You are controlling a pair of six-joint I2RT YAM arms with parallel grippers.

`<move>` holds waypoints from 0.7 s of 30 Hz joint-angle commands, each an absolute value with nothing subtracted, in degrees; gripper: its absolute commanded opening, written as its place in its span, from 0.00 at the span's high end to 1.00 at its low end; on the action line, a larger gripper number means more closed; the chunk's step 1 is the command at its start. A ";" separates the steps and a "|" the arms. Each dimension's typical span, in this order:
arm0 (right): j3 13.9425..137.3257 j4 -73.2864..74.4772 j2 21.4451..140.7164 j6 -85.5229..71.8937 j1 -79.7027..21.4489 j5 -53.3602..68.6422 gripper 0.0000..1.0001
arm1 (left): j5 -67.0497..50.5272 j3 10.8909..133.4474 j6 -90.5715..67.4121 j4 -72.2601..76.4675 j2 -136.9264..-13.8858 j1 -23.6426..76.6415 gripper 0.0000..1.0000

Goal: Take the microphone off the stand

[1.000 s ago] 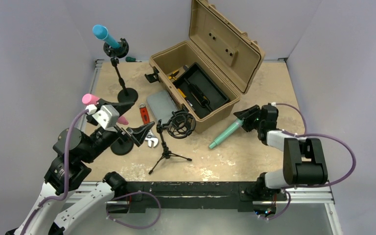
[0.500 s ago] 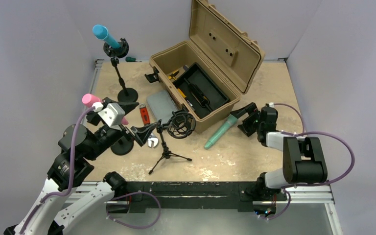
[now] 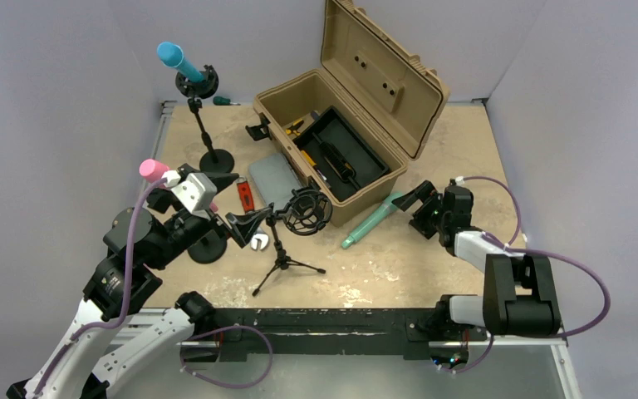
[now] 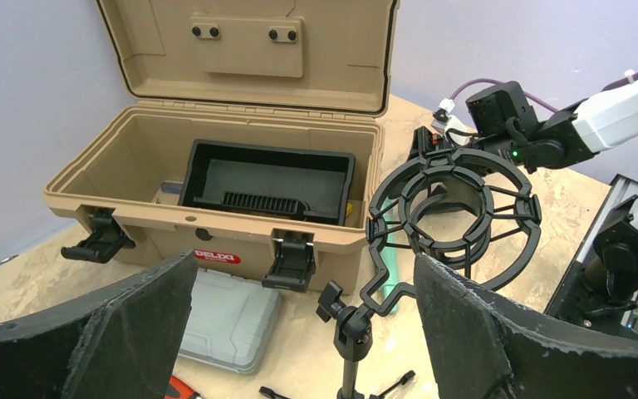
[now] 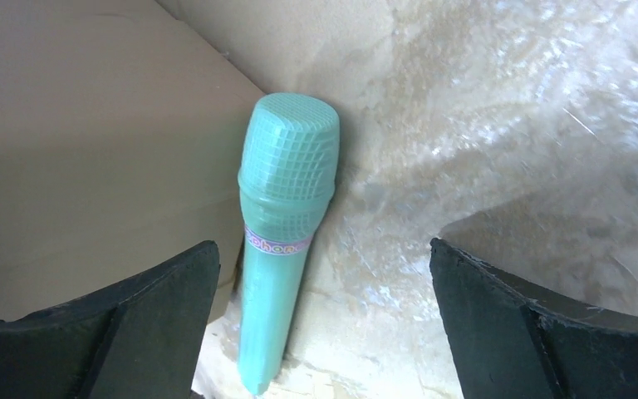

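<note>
Noted teal microphone (image 3: 371, 220) flat on table (image 3: 432, 258) against toolbox (image 3: 365, 195) wall, off stand (image 4: 350, 324); right gripper (image 5: 322, 249) wide open, empty, beside it, open table toward right edge; left gripper (image 4: 305, 259) open before stand.

Arms (image 3: 511, 287) black-and-white; purple cables (image 3: 488, 178); tool fingers (image 5: 133, 324) matte black, grainy.

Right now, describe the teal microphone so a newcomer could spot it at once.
Find the open tan toolbox. The teal microphone lies flat against its wall facing the open right gripper. The blue microphone and pink microphone sit raised in stands on the left; only this one lies down.
</note>
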State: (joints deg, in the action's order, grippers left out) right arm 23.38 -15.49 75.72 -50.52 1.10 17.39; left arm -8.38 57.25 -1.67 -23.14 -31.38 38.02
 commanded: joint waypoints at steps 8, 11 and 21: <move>24.61 3.97 55.53 -48.37 -15.48 3.71 0.03 | -9.40 56.73 -1.31 -19.97 -31.68 38.41 0.00; 24.52 3.51 50.99 -47.41 -19.99 4.00 0.04 | -9.08 56.41 -1.56 -19.60 -31.48 38.46 0.00; 24.47 -5.37 58.88 -41.30 -24.34 12.50 0.08 | -7.26 56.34 -3.22 -20.02 -32.17 38.46 0.00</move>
State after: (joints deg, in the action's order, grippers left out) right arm 23.05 -0.43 55.75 -44.31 -23.20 8.97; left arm -8.60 56.34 -2.04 -21.85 -31.51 38.04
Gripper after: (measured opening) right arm 0.924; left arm 0.998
